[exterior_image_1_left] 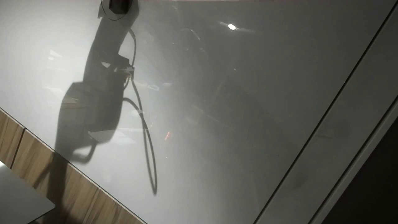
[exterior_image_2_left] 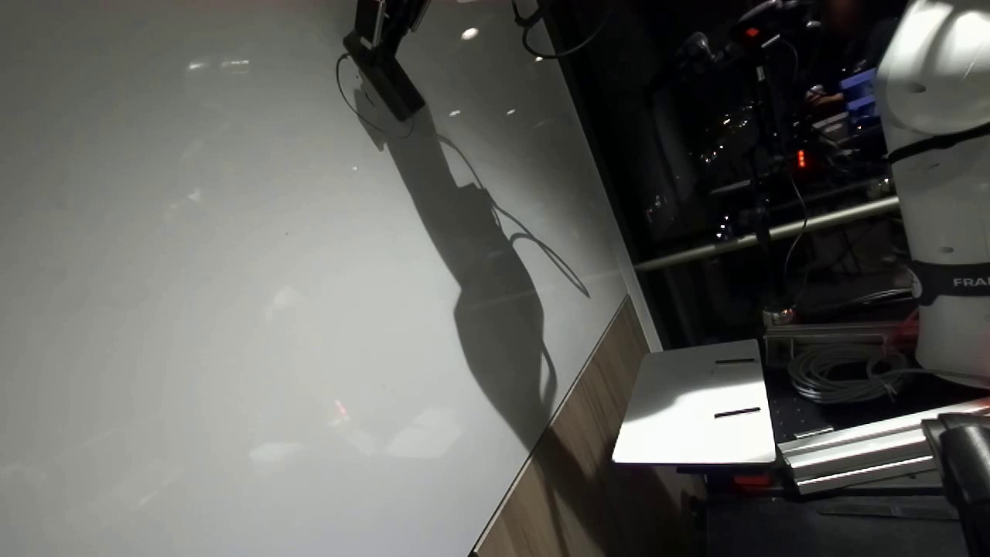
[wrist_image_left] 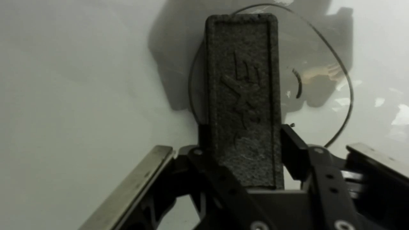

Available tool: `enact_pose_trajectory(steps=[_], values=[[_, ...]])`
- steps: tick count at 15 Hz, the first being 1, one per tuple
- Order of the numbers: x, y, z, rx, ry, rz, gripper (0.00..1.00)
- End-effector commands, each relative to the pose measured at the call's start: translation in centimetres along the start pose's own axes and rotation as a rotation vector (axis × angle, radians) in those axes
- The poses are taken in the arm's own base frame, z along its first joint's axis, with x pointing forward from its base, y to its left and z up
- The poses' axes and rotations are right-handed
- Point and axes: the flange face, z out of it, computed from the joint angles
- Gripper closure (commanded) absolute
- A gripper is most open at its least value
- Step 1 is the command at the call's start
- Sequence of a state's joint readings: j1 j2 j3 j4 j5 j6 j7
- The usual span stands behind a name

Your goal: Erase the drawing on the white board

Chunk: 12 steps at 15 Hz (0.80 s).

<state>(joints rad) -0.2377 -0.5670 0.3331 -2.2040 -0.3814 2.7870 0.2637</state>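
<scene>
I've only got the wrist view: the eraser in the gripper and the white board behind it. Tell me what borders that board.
Observer: In both exterior views, a wooden panel runs along one edge of the white board.
Operator: Report any shadow on that panel.
Observer: The arm's shadow crosses the board and falls on the panel too.
Operator: Now tell me what lies past it.
Observer: In an exterior view, a pale plate appears between the panel and the robot's base.
</scene>
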Motion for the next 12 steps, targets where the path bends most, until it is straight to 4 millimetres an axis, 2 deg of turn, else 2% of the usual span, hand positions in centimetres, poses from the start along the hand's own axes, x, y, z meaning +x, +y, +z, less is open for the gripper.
enact_pose_trajectory(steps=[1, 12], values=[[-6.51, 0.42, 2.87, -0.007, -0.145, -0.042, 0.70], [-6.79, -0.37, 2.26, -0.008, -0.143, -0.050, 0.70]])
